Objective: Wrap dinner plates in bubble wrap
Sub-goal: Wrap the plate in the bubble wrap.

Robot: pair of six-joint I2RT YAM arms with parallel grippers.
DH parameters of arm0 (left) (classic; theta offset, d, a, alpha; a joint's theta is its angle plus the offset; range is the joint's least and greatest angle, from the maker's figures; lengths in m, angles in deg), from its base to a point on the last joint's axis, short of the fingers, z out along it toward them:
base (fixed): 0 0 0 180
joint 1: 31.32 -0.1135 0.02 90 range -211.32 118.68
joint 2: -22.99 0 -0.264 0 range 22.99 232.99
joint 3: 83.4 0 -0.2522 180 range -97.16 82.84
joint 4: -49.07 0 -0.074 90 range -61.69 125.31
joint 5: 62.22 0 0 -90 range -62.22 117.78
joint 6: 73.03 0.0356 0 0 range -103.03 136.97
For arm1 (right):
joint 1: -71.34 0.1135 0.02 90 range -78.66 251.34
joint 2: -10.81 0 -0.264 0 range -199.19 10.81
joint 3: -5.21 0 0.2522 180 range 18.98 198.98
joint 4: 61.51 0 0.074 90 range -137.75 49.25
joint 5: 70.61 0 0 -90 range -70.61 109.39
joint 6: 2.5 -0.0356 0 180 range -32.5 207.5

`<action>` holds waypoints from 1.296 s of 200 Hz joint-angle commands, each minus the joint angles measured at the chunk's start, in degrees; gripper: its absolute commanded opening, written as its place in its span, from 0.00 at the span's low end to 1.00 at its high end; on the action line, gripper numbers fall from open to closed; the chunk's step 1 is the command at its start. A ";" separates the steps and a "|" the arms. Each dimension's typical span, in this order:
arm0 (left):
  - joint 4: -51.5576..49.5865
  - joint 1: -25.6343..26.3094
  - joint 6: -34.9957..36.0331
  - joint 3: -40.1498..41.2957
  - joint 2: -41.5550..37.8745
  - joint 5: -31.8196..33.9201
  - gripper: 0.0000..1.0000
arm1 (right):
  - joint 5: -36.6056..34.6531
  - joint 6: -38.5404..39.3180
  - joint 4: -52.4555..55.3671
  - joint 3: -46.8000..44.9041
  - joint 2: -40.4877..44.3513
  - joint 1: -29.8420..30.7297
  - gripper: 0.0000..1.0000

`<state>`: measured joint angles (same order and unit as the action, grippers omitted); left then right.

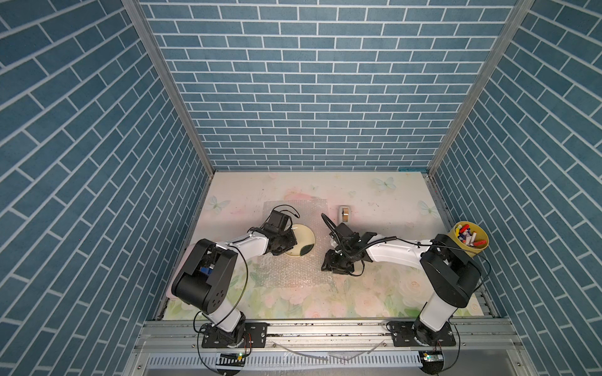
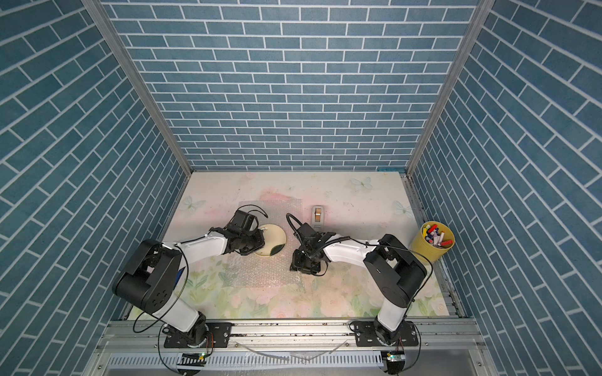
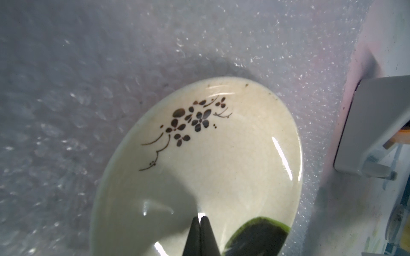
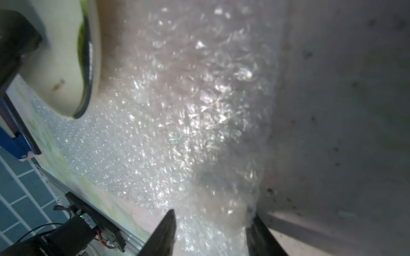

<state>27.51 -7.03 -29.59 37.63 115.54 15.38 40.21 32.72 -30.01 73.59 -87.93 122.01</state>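
A tape dispenser (image 1: 344, 214) stands on the floral table (image 1: 374, 293), a yellow marker cup (image 1: 471, 240) well apart.

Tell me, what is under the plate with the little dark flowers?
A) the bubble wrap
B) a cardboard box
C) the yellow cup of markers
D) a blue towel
A: the plate lies over the bubble wrap, and the left wrist view shows the bubbly sheet spreading out all around its rim.

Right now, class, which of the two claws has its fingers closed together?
The left claw, over the cream plate: its tips meet with no gap. The right claw has its fingers apart, with the edge of the bubble wrap between them.
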 commanded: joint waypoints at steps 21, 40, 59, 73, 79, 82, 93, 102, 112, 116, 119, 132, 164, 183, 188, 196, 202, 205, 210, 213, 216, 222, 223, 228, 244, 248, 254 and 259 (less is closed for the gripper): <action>0.40 0.14 0.86 0.48 0.72 -0.01 0.00 | -0.42 -3.73 0.49 1.45 -2.49 -0.14 0.40; 0.34 0.10 0.90 0.60 0.67 -0.15 0.00 | -1.27 -4.99 0.78 -0.83 -0.05 -0.05 0.42; 0.45 0.13 1.02 0.96 0.78 -0.16 0.00 | -1.75 -5.96 -0.52 -4.00 3.08 -0.06 0.43; 0.76 0.12 0.98 1.18 0.91 -0.22 0.00 | -0.08 -7.25 -4.45 -6.38 3.99 0.00 0.41; 0.91 0.10 0.86 1.33 1.05 -0.25 0.00 | 0.89 -7.91 -6.41 -7.18 3.87 -0.05 0.40; 1.01 0.13 0.84 1.37 1.12 -0.25 0.00 | 1.49 -8.29 -7.32 -7.48 3.76 -0.07 0.39; 1.20 0.11 0.65 1.44 1.24 -0.32 0.00 | 2.97 -9.84 -10.61 -8.80 3.38 0.05 0.35; 1.20 0.02 0.60 1.44 1.35 -0.42 0.00 | 3.51 -11.32 -13.17 -10.06 3.65 0.23 0.34; 1.34 0.07 0.56 1.40 1.40 -0.59 0.00 | 3.61 -12.78 -15.16 -11.50 4.41 0.37 0.33; 1.39 0.09 0.60 1.39 1.40 -0.68 0.00 | 3.66 -13.32 -15.89 -12.08 4.76 0.37 0.33; 1.41 0.13 0.56 1.40 1.43 -0.69 0.00 | 3.70 -13.64 -16.42 -12.51 5.09 0.46 0.33; 1.31 0.14 0.67 1.28 1.65 -0.93 0.00 | 3.72 -14.99 -18.67 -14.28 6.39 0.58 0.33; 1.35 0.14 0.68 1.22 2.39 -1.21 0.00 | 3.88 -17.17 -21.92 -16.08 6.27 0.99 0.31; 1.27 0.10 0.47 1.31 2.51 -1.22 0.00 | 4.19 -17.46 -22.11 -15.89 5.49 1.18 0.27; 1.23 0.12 0.50 1.43 2.46 -1.14 0.00 | 4.02 -17.46 -21.71 -15.77 5.49 1.13 0.27; 1.23 0.14 0.47 1.53 2.30 -1.02 0.00 | 3.75 -17.46 -21.13 -15.84 5.89 1.20 0.25; 1.18 0.09 0.45 1.68 2.25 -1.04 0.00 | 3.51 -17.46 -20.78 -15.93 6.34 1.31 0.21; 1.16 0.07 0.49 1.70 2.24 -0.97 0.00 | 3.38 -17.47 -20.59 -16.00 6.63 1.27 0.19; 1.02 0.13 0.49 1.71 2.28 -0.96 0.00 | 3.07 -17.44 -20.06 -16.09 7.15 1.27 0.16; 0.97 0.13 0.49 1.75 2.26 -0.96 0.00 | 2.89 -17.32 -19.63 -15.98 7.56 1.27 0.14; 0.91 0.13 0.51 1.79 2.20 -0.96 0.00 | 2.68 -17.17 -19.11 -15.89 7.95 1.27 0.11; 0.81 0.08 0.43 1.87 2.19 -0.96 0.00 | 1.96 -16.59 -17.53 -15.52 8.85 1.21 0.06; 0.79 0.07 0.42 1.92 2.10 -1.00 0.00 | 1.82 -16.46 -17.19 -15.42 9.01 1.24 0.04; 0.77 0.13 0.42 2.03 1.98 -1.04 0.00 | 0.98 -15.72 -15.18 -14.75 9.88 1.26 0.00; -0.50 1.01 0.74 2.08 1.28 0.16 0.00 | -2.58 -12.05 -6.74 -11.14 13.04 1.26 0.00; -0.78 1.50 0.92 2.09 1.01 0.62 0.00 | -3.56 -11.20 -4.95 -9.90 13.91 1.34 0.00; -1.21 2.22 1.11 2.12 0.70 1.22 0.00 | -4.56 -9.89 -2.97 -8.33 15.09 1.28 0.00; -1.34 2.84 1.16 2.14 0.47 1.58 0.00 | -5.08 -8.91 -1.70 -7.05 15.94 1.27 0.00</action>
<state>30.44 -6.15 -29.53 38.33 116.48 13.96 40.58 18.91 -43.11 60.21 -77.25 123.04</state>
